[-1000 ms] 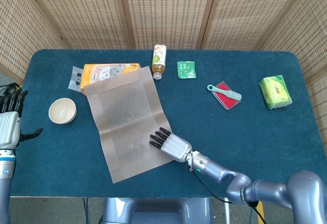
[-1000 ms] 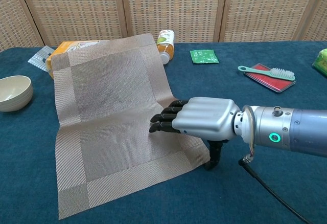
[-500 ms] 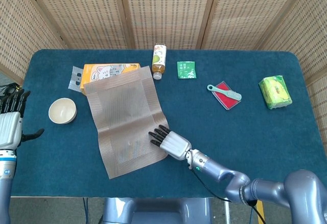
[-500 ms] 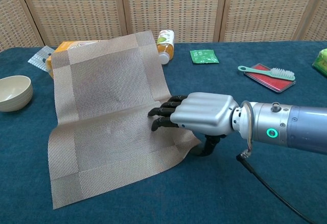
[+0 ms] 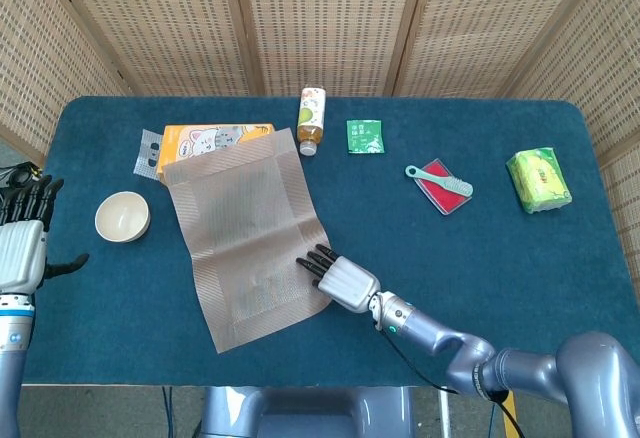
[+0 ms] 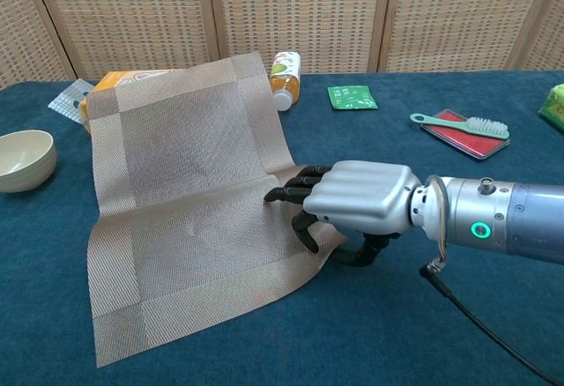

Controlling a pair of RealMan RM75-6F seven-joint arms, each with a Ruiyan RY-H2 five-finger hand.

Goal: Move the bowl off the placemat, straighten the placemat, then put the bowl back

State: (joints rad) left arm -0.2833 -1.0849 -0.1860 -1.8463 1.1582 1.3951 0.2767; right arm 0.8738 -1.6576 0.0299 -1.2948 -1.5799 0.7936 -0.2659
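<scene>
- Table (image 5: pixel 560 288): blue cloth surface carrying every item below.
- Placemat (image 5: pixel 250 233): lies left of centre, skewed. Its long axis runs from the far edge, which overlaps the orange box (image 5: pixel 200 139), toward the near right, so it is rotated out of square with the table edges. A crease crosses it at mid-length.
- Right hand (image 6: pixel 352 199): rests on the placemat's near right edge, with the mat lying to its left. In the chest view the dark fingertips (image 6: pixel 286 195) press down on the weave and the thumb curls at or under the edge; whether the edge is actually pinched cannot be told. Nothing else is in this hand.
- Judgement: this hand is the nearer one to the mat. Squaring the mat calls for swinging the near right corner about the far end.
- Left hand (image 5: pixel 22 253): hangs off the table's left edge, fingers apart, holding nothing, well apart from the mat.
- Bowl (image 5: pixel 122 216): already off the placemat, standing upright on bare cloth just beside the mat's left edge, between the mat and the left hand. Judgement: the left hand is nearer for returning it.
</scene>
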